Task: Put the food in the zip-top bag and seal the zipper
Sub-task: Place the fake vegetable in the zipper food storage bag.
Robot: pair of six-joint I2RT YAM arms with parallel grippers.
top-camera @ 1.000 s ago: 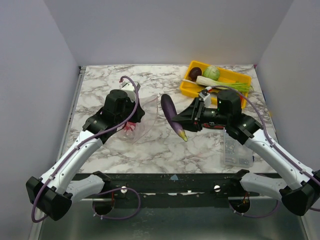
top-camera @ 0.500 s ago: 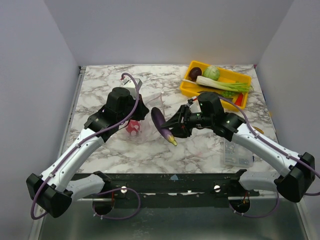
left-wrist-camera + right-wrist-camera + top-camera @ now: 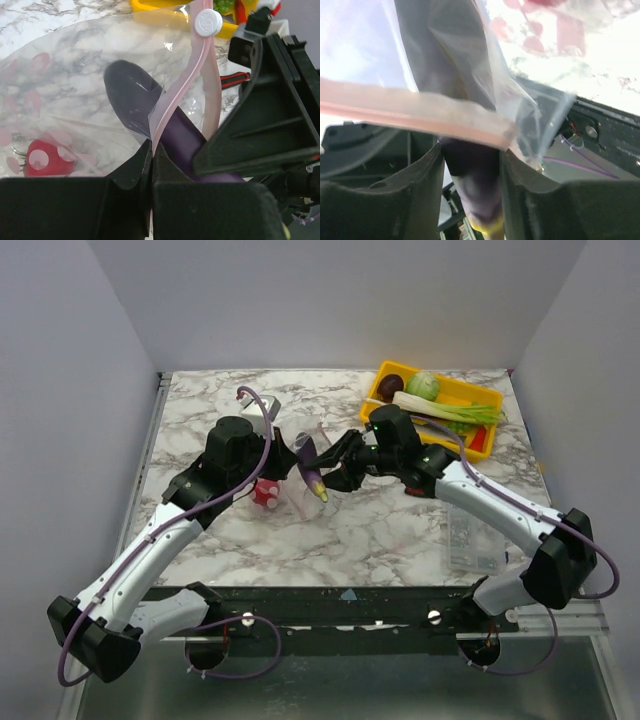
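My left gripper [image 3: 285, 462] [image 3: 151, 155] is shut on the pink zipper strip [image 3: 172, 100] of the clear zip-top bag [image 3: 290, 495] [image 3: 75, 75] and holds its mouth up. My right gripper [image 3: 330, 472] [image 3: 470, 170] is shut on a dark purple eggplant [image 3: 310, 468] [image 3: 150, 110] [image 3: 470, 175]; its front end is inside the bag mouth, its yellow stem end still between my fingers. A red spotted toy [image 3: 265, 493] [image 3: 42, 159] lies inside the bag. A leek [image 3: 440, 407], a green leafy piece [image 3: 423, 386] and a dark purple piece [image 3: 390, 386] lie in the yellow tray [image 3: 385, 423].
The yellow tray stands at the back right. A rigid clear compartment box [image 3: 473, 538] lies at the right front, under my right forearm. The two arms meet close together at the table's middle.
My right gripper has carried the eggplant leftward from mid-table into the bag mouth. My left gripper has kept hold of the bag edge and shifted slightly.
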